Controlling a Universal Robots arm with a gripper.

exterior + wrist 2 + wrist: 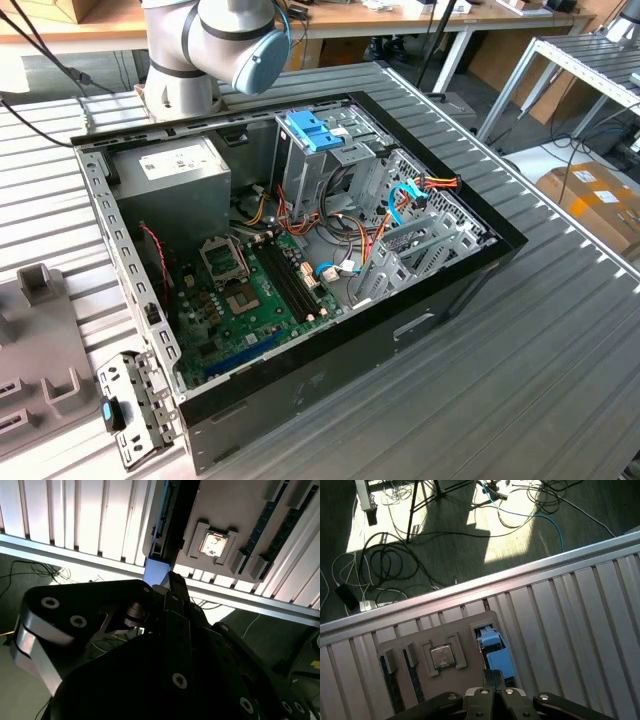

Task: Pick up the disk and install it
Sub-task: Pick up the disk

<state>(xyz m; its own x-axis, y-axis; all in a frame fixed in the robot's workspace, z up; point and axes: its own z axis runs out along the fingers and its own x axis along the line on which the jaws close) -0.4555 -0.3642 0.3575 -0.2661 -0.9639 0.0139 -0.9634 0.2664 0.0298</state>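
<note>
The pick-up step is in hand, by my reading; installation has not begun. The hand [492, 676] hangs straight above the flat grey-metal disk in its light-blue plastic carrier rail [495, 652], with its tip at the disk's near end. Whether it is touching the carrier I cannot tell, but the hand is closed and not gripping anything.

The disk stands on edge in a slot of a grey moulded plastic tray [470, 622], which lies on the ribbed metal bench [570, 630]. In both wrist views the blue rail is what faces the hand. In the second wrist view the disk [157, 572] runs away from the hand [172, 579] as a narrow dark slab.

A square silver processor chip [441, 656] sits in its own tray pocket just to one side of the hand.

A sound grasp would call for a firm hold across the carrier, then a straight lift along the slot so the rail does not catch.

The open black computer case [330, 370] waits on the bench.
</note>
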